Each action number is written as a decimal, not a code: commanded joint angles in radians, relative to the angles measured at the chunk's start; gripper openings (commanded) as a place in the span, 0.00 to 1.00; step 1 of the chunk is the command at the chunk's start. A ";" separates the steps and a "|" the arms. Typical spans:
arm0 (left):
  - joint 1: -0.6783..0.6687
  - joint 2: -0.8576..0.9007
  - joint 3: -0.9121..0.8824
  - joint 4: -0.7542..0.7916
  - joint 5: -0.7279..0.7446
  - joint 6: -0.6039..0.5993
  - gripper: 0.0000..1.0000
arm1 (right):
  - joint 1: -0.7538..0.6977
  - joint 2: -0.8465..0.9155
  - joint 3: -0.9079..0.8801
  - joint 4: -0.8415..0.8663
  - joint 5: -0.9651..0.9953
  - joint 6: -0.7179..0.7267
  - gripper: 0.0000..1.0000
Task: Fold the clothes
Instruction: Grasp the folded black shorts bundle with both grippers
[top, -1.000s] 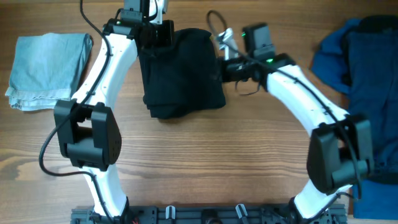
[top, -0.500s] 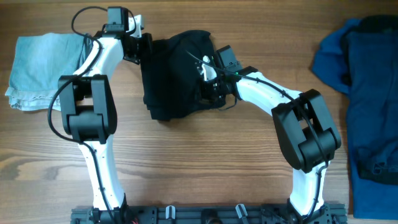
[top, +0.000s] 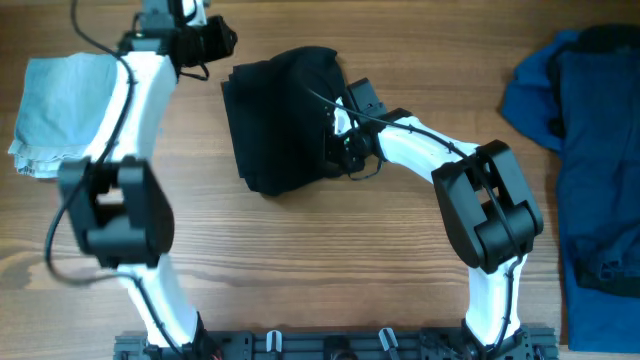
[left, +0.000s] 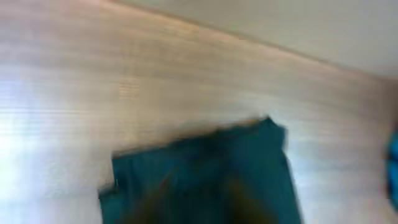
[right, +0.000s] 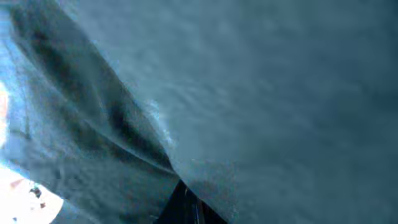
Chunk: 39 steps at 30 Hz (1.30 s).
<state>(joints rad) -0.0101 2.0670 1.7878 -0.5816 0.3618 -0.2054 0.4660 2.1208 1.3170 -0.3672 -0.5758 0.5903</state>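
The clothes (top: 280, 120), a pair of black shorts, lie folded into a rough block at the table's back middle. My left gripper (top: 213, 40) hovers off their upper left corner, apart from the cloth. In the blurred left wrist view the dark clothes (left: 199, 168) show at the bottom edge. My right gripper (top: 338, 130) is pressed into the shorts' right edge. In the right wrist view the clothes (right: 249, 93) fill the frame and drape over the jaws, and only a dark fingertip (right: 193, 208) shows. It is shut but holds no cloth.
A pale blue folded cloth (top: 65, 100) lies at the far left, just beside my left arm. A deep blue rumpled garment heap (top: 585, 130) covers the right edge. Bare wooden table (top: 330, 260) lies in front of the shorts.
My left gripper has pulled away from the shorts' upper left corner, up and to the left, and is now opening. My right gripper moved down onto the shorts' edge and stays there.
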 joint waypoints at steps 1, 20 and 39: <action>0.008 -0.080 0.000 -0.176 -0.006 -0.041 0.92 | -0.002 -0.019 0.013 0.047 -0.100 0.012 0.04; -0.035 0.137 -0.075 -0.426 -0.015 0.018 1.00 | -0.098 -0.172 0.017 0.077 0.201 -0.159 0.04; -0.095 0.155 -0.238 -0.219 -0.018 -0.038 0.48 | -0.089 -0.097 0.017 0.115 0.175 -0.170 0.04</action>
<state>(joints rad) -0.0738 2.1818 1.5784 -0.8005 0.3389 -0.2306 0.3656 2.0102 1.3266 -0.2523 -0.3878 0.4397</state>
